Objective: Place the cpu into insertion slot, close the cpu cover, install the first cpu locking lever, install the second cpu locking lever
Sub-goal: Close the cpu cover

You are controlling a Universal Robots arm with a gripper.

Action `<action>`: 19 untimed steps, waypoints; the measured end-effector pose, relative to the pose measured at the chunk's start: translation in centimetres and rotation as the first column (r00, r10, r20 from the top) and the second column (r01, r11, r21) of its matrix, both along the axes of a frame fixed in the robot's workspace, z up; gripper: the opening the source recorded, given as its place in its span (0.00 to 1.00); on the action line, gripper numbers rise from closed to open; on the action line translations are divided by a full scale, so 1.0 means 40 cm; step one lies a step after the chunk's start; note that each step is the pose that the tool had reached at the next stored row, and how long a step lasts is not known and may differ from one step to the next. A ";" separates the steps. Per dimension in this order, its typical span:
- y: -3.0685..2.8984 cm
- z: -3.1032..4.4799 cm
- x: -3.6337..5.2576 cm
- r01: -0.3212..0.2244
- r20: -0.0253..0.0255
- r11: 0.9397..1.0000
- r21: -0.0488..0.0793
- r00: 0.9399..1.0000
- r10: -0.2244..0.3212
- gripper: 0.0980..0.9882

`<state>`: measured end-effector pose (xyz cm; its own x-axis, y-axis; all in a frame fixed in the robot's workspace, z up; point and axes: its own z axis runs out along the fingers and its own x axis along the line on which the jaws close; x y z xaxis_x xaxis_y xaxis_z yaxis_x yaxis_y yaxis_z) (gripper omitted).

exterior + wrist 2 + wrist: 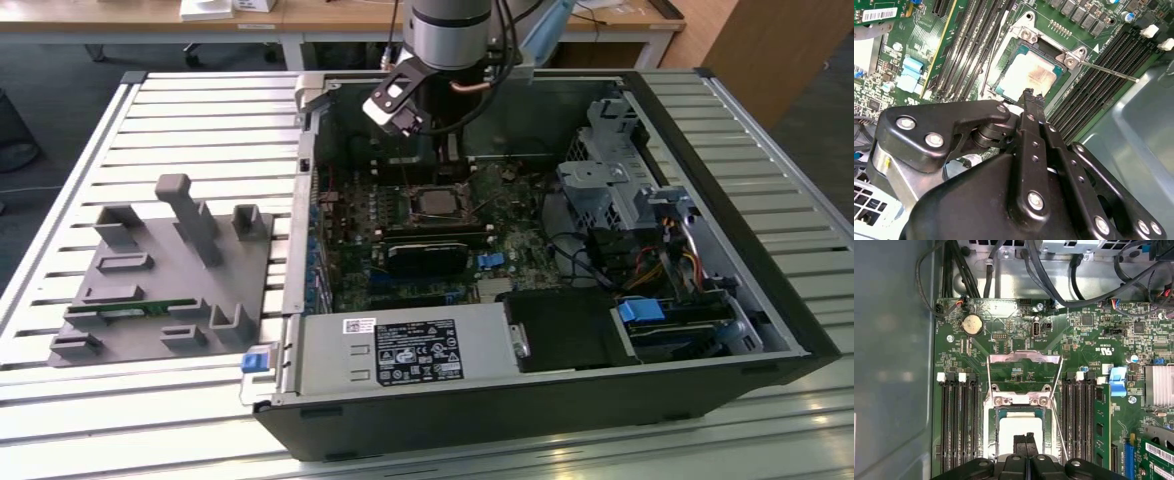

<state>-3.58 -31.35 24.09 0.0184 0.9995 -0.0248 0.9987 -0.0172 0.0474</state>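
The cpu (1026,75) lies flat in the socket of the green motherboard (1079,340), its pale metal top showing; it also shows in the first wrist view as cpu (1016,430). The cpu cover (1024,358), a thin silvery frame, stands flipped open off the socket on its hinge. One thin locking lever (1109,70) sticks out sideways, unlatched, and another lever (988,65) runs along the socket's other side. My gripper (1032,100) hangs just above the cpu's edge, fingers pressed together with nothing between them. In the exterior view the gripper (404,115) hovers over the socket (438,203).
The open computer case (747,300) surrounds the board with its steel walls. Memory slots (956,425) flank the socket on both sides. Black cables (1054,275) cross above the board. A grey fixture block (160,270) sits at the exterior view's left on the slatted table.
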 end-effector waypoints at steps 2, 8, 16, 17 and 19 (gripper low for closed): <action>0.000 0.003 0.000 0.000 0.000 1.000 0.000 1.000 0.000 0.01; 0.000 0.012 0.000 0.000 0.000 1.000 0.000 1.000 0.000 0.01; 0.000 0.039 0.000 0.000 0.000 1.000 0.000 1.000 0.000 0.01; 0.000 0.042 0.000 0.000 0.000 1.000 0.000 1.000 0.000 0.01; -0.003 0.043 -0.001 0.000 0.000 1.000 0.000 1.000 0.000 0.01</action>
